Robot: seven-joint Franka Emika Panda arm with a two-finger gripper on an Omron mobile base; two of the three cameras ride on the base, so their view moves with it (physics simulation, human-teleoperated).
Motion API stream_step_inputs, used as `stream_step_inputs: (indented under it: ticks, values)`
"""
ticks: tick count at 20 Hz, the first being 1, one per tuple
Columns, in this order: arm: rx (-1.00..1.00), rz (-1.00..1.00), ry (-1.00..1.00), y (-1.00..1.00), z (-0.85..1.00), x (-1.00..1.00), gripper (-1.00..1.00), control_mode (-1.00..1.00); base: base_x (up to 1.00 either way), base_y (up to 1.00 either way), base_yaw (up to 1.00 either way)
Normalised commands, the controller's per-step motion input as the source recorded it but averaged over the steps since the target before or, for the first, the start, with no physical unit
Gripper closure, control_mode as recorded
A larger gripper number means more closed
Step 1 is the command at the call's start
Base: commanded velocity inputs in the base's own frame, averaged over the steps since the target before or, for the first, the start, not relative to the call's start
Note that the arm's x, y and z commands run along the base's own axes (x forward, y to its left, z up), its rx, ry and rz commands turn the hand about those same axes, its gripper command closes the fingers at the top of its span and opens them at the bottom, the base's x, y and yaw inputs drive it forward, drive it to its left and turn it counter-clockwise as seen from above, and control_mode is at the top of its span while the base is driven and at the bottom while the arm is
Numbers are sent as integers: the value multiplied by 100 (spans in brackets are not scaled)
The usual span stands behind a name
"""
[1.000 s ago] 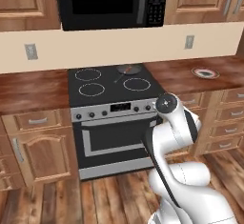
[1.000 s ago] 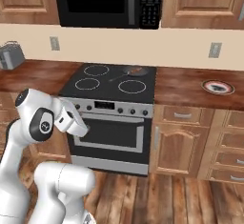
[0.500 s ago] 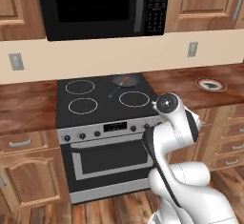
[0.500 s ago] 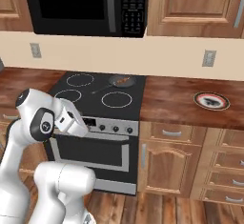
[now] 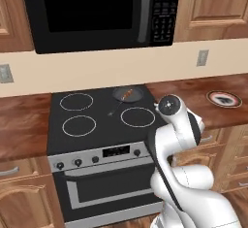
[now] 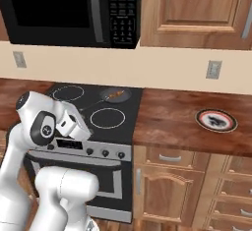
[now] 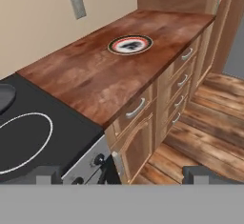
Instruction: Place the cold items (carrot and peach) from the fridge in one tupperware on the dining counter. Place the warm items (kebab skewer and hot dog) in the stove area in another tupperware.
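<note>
Rising from the base, the glossy white arm (image 5: 179,139) folds at a dark round joint in front of the stove (image 5: 99,139), a black glass-topped range with four white ring burners, a brushed metal front panel and a row of small dark knobs. The fingers (image 7: 124,174) appear in the hand view as two blunt dark tips set wide apart, with nothing between them; they point over the stove's front corner and the neighbouring wooden drawers. On the far right burner sits a shallow round dark pan (image 5: 128,94) with a thin handle angled toward the front; inside it lies a slender orange-brown item, probably the kebab skewer (image 5: 127,94), too small to tell in detail. Beside the stove, the reddish-brown wood-grain surface (image 6: 172,122) carries a flat round plate (image 6: 216,120) with a red rim and a dark centre. Behind it, a beige wall bears a grey rectangular outlet (image 6: 213,70). Above the stove hangs a black, box-shaped microwave (image 5: 99,11) flanked by panelled wooden cabinets (image 6: 197,11).
</note>
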Motion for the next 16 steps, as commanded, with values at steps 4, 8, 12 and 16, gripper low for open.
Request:
stream_step_inputs:
  ticks: [4, 8, 12, 16]
  values:
    - [0, 0, 0, 0, 0, 0, -100, 100, 56, -32, 0]
    - [0, 0, 0, 0, 0, 0, -100, 100, 31, -32, 0]
    - [0, 0, 0, 0, 0, 0, -100, 100, 27, -31, 0]
    - [0, 0, 0, 0, 0, 0, -100, 100, 46, -28, 0]
